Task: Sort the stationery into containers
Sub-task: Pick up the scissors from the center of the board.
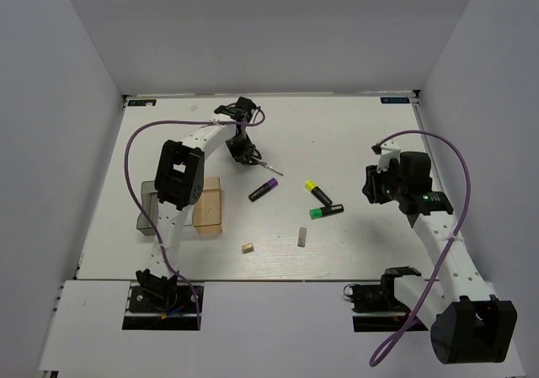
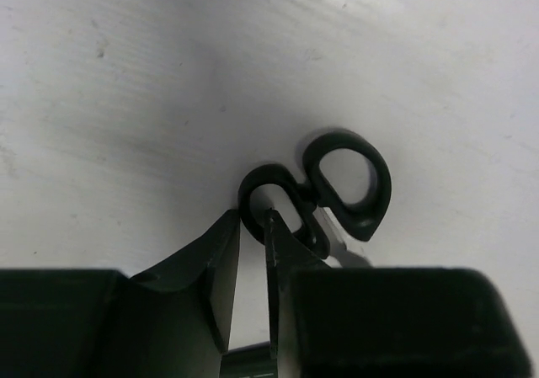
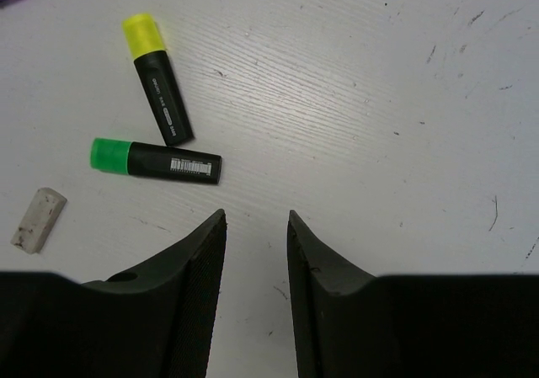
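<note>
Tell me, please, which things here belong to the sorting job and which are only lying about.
Job: scissors, purple marker, yellow marker, green marker, tan block, grey bar, smoky box, tan box.

Not the job: purple cables, table. No stray loose things show.

scissors handles glossy black plastic; table matt white, faintly grained; tan box wood, smooth
</note>
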Tool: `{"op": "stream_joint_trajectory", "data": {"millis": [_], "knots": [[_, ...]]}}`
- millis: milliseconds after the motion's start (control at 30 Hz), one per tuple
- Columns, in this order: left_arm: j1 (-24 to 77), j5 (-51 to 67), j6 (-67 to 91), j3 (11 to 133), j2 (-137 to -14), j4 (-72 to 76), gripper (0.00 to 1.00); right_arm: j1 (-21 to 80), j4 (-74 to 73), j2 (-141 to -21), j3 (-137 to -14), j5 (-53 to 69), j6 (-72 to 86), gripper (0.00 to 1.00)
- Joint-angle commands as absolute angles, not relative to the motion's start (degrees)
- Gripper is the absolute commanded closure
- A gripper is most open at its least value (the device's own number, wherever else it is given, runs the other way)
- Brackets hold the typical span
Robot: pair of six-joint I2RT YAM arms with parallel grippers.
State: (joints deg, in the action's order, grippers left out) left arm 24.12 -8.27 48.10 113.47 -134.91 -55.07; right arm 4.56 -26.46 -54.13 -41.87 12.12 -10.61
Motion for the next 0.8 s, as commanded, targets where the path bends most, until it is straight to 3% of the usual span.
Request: {"op": "stream_joint_trajectory", "data": {"millis": [0, 167, 333, 533, 767], "knots": [[24.1, -10.2, 45.9, 108.6, -134.1, -59.5, 0.71, 4.4, -24.7, -52.5, -43.0, 12.4, -9.7, 0.61], [24.2, -11.0, 45.8, 102.9, -131.7, -58.1, 0.71, 4.3, -24.6, -51.8, -43.1, 12.7, -9.4, 0.61], [24.3, -11.3, 46.2, 99.6, -131.0, -57.0, 0.80, 4.4, -24.7, -51.2, -43.0, 12.9, -9.2, 0.61], [24.2, -10.1, 46.2, 100.0, -131.4, -55.5, 1.00, 4.1, -24.8, -50.9, -43.1, 12.7, -9.2, 0.61], [24.2, -8.8, 44.7, 104.8, -128.5, -52.1, 1.00, 4.2, -24.3, -51.2, -42.5, 12.6, -9.4, 0.61]]}}
